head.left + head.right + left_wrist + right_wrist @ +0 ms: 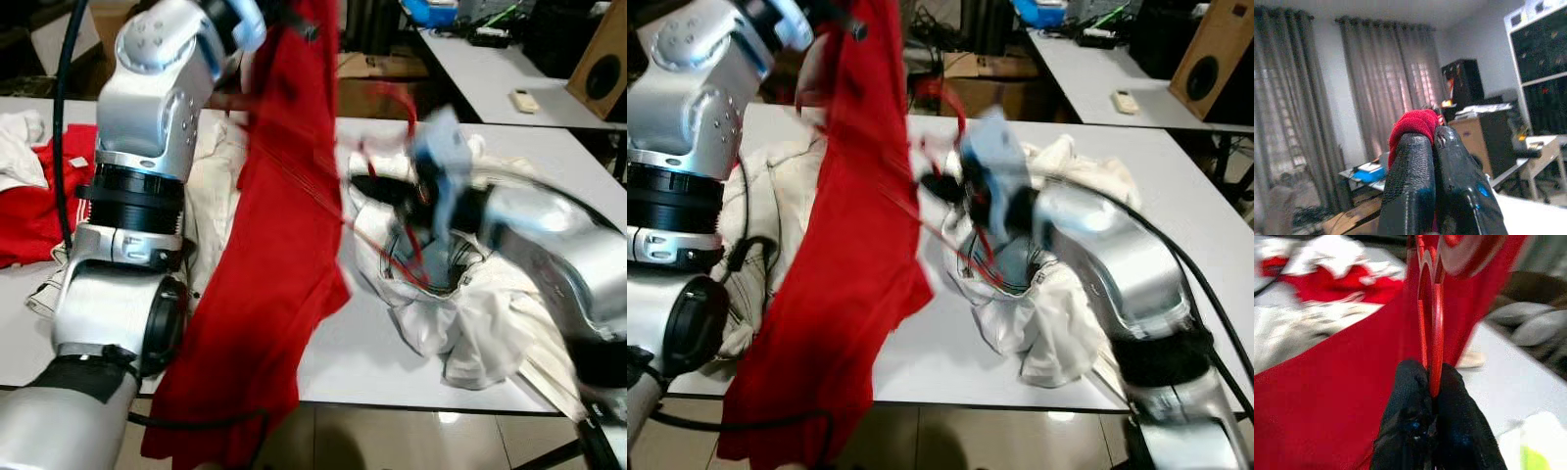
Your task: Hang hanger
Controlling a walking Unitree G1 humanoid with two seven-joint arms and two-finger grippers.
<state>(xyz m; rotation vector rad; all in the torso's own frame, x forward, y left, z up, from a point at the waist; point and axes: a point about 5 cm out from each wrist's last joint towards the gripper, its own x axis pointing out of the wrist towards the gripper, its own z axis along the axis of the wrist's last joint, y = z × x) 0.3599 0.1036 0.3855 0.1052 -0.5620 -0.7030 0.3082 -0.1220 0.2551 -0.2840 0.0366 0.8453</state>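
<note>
A long red garment [269,284] hangs from my raised left gripper [1432,142], whose fingers are shut on a bunch of its red cloth [1413,125] above the white table [509,127]. The garment drapes down past the table's front edge. My right gripper [1431,387] is shut on a thin red wire hanger [1434,333], held just beside the hanging red cloth. In the eye views the hanger [397,103] shows blurred at the right arm's blue wrist part [441,162].
A heap of white clothes [460,313] lies under the right arm. More white cloth [211,186] and a red garment [34,196] lie on the table's left. A second table [490,64] with a remote stands behind, and a speaker box [602,54] at the far right.
</note>
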